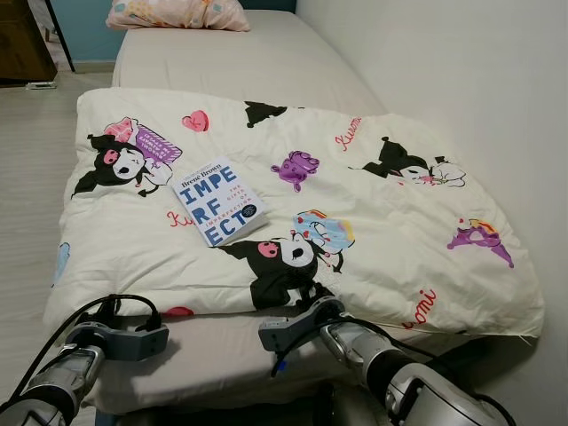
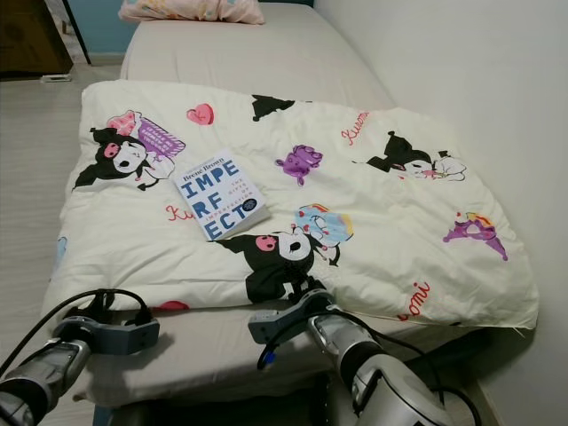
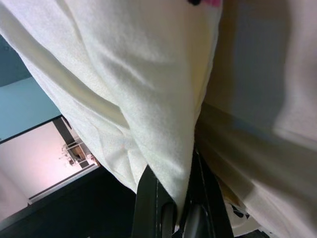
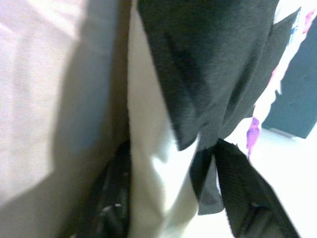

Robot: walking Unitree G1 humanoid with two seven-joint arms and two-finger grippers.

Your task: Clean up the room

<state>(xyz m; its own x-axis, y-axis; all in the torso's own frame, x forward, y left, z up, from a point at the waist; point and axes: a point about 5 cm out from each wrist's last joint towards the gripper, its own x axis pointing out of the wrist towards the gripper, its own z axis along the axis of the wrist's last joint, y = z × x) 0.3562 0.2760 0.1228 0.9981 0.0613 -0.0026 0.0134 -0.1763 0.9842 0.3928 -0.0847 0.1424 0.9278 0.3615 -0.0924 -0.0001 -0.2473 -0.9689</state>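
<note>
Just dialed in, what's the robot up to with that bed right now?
Both grippers are at the near edge of the cartoon-print comforter spread over the bed. The left gripper and the right gripper each have fabric pinched between their fingers. A book lies on top of the comforter, and a pillow sits at the far end.

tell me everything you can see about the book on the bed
The book is a paperback with a white cover, big blue block letters and smaller pink and dark text. It is closed and lies flat, face up, turned at an angle. It rests on the cream cartoon-print blanket, toward the robot's left side, between a black-and-pink character print and a purple one. Nothing lies on it, and both grippers are apart from it, down at the blanket's near edge.
</note>
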